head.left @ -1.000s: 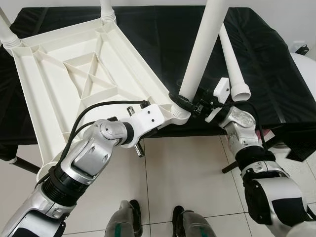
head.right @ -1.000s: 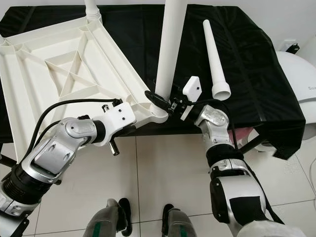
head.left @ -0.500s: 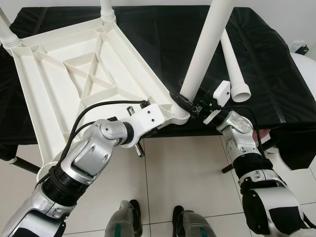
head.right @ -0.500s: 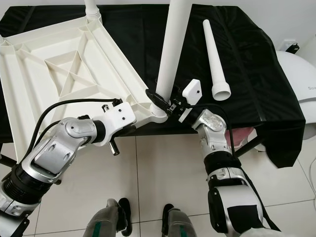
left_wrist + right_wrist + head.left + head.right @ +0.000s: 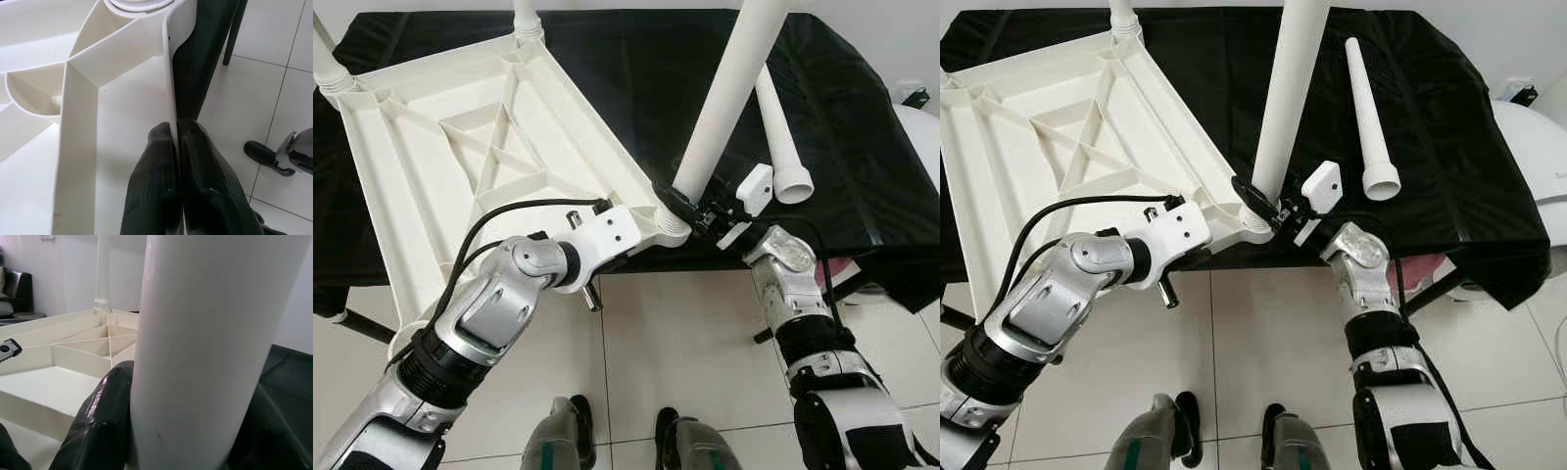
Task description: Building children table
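An upturned white plastic tabletop [image 5: 460, 157] with ribbed underside lies on a black-draped table [image 5: 862, 127]. My left gripper [image 5: 175, 147] is shut on the tabletop's near rim, close to its right corner socket [image 5: 668, 225]. A white leg [image 5: 724, 93] stands in that socket, leaning to the right. My right gripper [image 5: 677, 202] is shut around the leg's base, one black finger [image 5: 100, 423] on each side. Two more legs [image 5: 524, 20] stand in the far corners. A loose white leg [image 5: 775, 127] lies on the cloth to the right.
The black cloth hangs over the table's front edge. White tiled floor [image 5: 675, 352] lies below, with my two feet [image 5: 573, 426] on it. A black table leg [image 5: 234, 29] stands on the tiles. A white rounded object [image 5: 1538, 157] sits at far right.
The leg held by my right gripper has tilted further to the right at its top. My right forearm has shifted slightly. The left gripper and tabletop have stayed in place.
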`<state>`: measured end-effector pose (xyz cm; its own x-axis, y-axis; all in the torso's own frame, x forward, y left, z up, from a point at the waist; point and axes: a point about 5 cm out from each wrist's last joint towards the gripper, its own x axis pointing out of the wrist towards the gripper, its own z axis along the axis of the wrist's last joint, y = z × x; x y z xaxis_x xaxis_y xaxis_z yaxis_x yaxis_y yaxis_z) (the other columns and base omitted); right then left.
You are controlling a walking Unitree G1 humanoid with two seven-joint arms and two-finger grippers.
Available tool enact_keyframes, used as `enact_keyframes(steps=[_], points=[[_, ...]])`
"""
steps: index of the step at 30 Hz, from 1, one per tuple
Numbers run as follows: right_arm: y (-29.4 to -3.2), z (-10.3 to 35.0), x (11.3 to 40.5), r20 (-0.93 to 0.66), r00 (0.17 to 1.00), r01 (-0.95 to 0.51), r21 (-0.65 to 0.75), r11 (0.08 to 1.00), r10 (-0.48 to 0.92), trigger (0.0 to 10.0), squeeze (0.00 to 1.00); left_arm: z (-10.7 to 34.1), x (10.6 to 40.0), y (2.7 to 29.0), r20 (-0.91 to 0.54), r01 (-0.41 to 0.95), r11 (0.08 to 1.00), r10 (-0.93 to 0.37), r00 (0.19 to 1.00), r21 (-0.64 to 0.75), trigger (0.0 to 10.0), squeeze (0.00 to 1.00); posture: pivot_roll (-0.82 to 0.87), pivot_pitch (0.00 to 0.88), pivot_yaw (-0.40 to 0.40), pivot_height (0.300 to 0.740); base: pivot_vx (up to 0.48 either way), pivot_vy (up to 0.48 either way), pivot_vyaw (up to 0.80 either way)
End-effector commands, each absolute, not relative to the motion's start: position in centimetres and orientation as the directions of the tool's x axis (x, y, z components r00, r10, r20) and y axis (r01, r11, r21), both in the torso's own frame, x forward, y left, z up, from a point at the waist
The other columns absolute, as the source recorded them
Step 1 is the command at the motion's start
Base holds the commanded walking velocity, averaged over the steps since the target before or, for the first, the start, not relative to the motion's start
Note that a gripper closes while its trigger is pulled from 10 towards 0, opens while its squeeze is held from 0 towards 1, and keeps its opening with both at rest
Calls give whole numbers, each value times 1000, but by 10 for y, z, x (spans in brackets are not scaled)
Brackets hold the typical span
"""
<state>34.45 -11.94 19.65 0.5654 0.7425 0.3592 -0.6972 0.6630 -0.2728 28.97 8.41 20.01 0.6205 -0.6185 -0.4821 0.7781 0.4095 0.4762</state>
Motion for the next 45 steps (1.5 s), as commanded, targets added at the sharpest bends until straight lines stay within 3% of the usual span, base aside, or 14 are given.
enact_keyframes(steps=[1,21,45], points=[[-110,168,340,246,588,-738,-227,635,771,10000,0,216,291,79,-406,722,420,-622,670,549,10000,0,-30,218,-44,740,0,0,0],[-107,164,331,279,725,-606,-176,776,630,10000,0,217,292,77,-401,724,409,-631,664,555,10000,0,-39,196,-37,740,0,0,0],[-92,163,317,307,796,-506,-134,852,522,10000,0,219,293,76,-401,724,409,-631,664,555,10000,0,-40,207,-30,740,0,0,0]])
